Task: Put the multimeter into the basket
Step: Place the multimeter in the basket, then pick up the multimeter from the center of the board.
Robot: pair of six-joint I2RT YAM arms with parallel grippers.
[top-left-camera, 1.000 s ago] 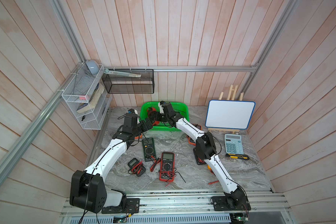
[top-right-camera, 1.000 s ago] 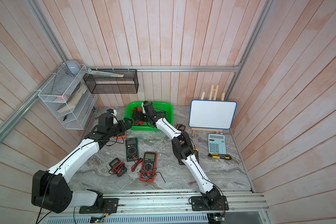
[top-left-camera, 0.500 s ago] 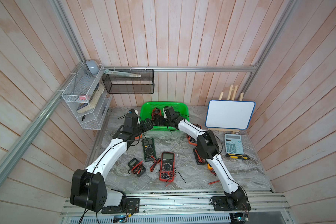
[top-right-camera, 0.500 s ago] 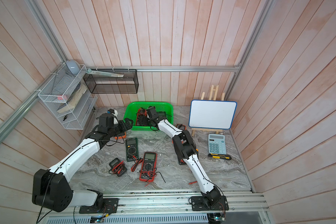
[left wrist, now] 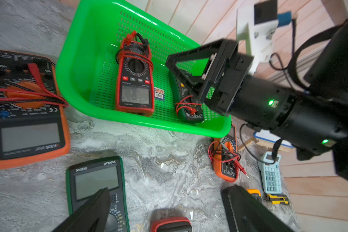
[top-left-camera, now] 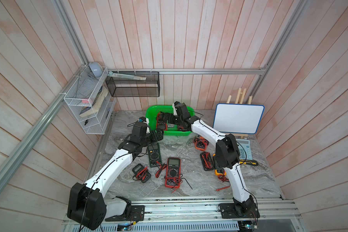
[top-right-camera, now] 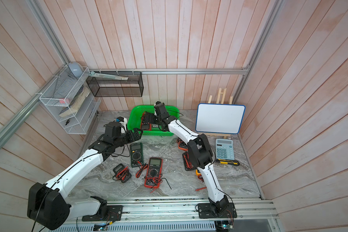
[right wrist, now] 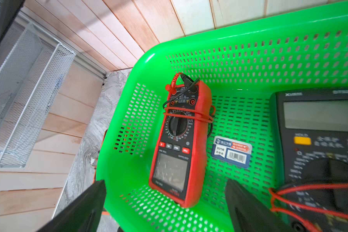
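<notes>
The green basket (top-left-camera: 148, 118) (top-right-camera: 131, 118) stands at the back of the table. Inside it lie a red multimeter (top-left-camera: 161, 121) (left wrist: 135, 80) (right wrist: 179, 144) and a dark green multimeter (left wrist: 189, 104) (right wrist: 319, 150), both wrapped in their leads. My right gripper (top-left-camera: 170, 119) (right wrist: 165, 182) hangs open over the basket's floor, holding nothing. My left gripper (top-left-camera: 158, 135) (left wrist: 167, 192) is open just in front of the basket, above another dark green multimeter (top-left-camera: 154, 153) (left wrist: 94, 180) lying on the table.
On the table lie a red multimeter (top-left-camera: 173, 172), a small black one (top-left-camera: 141, 172), an orange one (top-left-camera: 201, 143) and a black case (top-left-camera: 206, 163). A large orange multimeter (left wrist: 26, 112) lies beside the basket. Whiteboard (top-left-camera: 238, 118), calculator (top-left-camera: 243, 149) and utility knife (top-left-camera: 247, 162) sit at the right.
My right arm has drawn back a little to the right over the basket, still open. The left arm has moved a little toward the front and right.
</notes>
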